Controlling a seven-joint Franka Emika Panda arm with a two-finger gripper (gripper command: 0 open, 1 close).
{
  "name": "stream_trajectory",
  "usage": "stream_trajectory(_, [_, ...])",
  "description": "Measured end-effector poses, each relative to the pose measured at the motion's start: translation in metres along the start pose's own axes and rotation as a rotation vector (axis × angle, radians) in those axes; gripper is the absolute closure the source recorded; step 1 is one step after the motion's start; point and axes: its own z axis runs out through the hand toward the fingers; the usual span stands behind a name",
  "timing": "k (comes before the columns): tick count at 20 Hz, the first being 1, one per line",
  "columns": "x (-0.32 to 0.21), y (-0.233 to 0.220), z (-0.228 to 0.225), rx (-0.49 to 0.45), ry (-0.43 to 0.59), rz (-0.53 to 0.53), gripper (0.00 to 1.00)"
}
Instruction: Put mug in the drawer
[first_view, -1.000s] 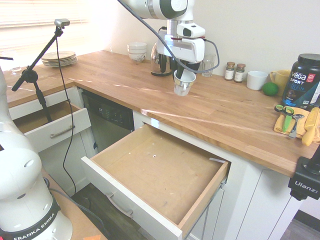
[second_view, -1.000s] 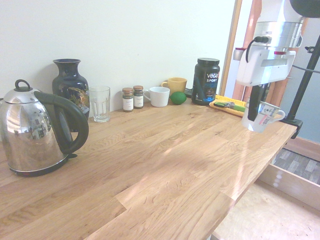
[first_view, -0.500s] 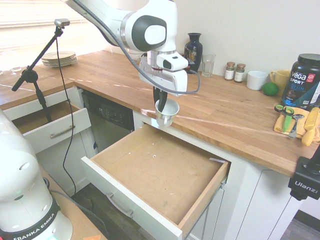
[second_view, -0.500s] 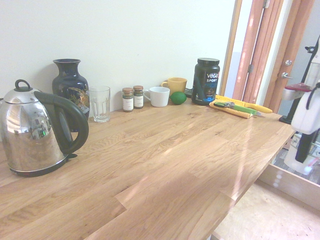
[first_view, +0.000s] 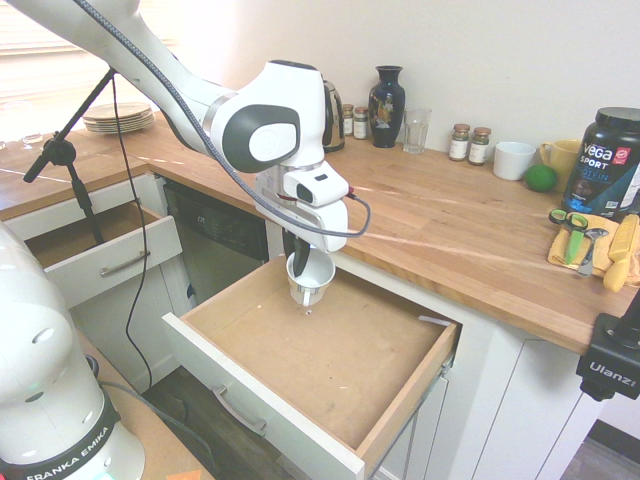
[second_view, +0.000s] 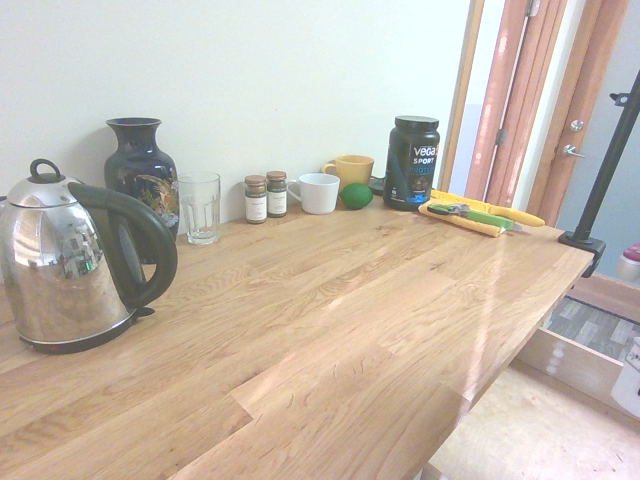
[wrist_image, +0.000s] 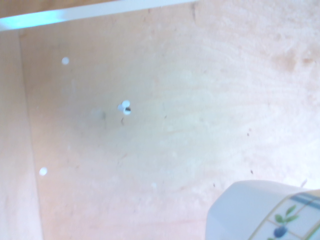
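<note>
The gripper (first_view: 301, 262) points straight down over the open drawer (first_view: 330, 345), near the drawer's back edge beneath the countertop's (first_view: 420, 225) front edge. Its fingers are clamped on the rim of the mug (first_view: 310, 280), one dark finger reaching down inside the cup. The mug hangs upright, mouth up, above the drawer's brown bottom and clear of it; a small shadow lies on the board just below. In the wrist view the mug (wrist_image: 265, 210) shows as a white rim with a blue-and-green pattern on its side, over the bare drawer bottom (wrist_image: 165, 125), which carries a few pale specks.

The drawer is pulled well out, with its white front and metal bar handle (first_view: 238, 411) toward the camera. A smaller drawer (first_view: 95, 245) stands open further along the cabinet run.

Along the countertop's back edge, by the wall, stand a kettle (second_view: 75, 260), a dark vase (first_view: 387, 92), a clear glass (first_view: 416, 130), two spice jars (first_view: 469, 143), a white cup (first_view: 514, 159), a yellow cup (second_view: 349, 170), a lime (first_view: 541, 177) and a black tub (first_view: 602, 162). A stack of plates (first_view: 118, 117) sits at the far corner. Scissors (first_view: 571, 233) lie on a yellow cloth (first_view: 600, 250) toward the counter's near end.
</note>
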Motion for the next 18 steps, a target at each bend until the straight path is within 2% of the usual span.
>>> stream_trajectory(6, [0.0, -0.004, 0.054, -0.036, -0.022, -0.009, 1.0])
stream_trajectory(18, [-0.004, -0.001, 0.128, -0.057, -0.032, -0.024, 1.0])
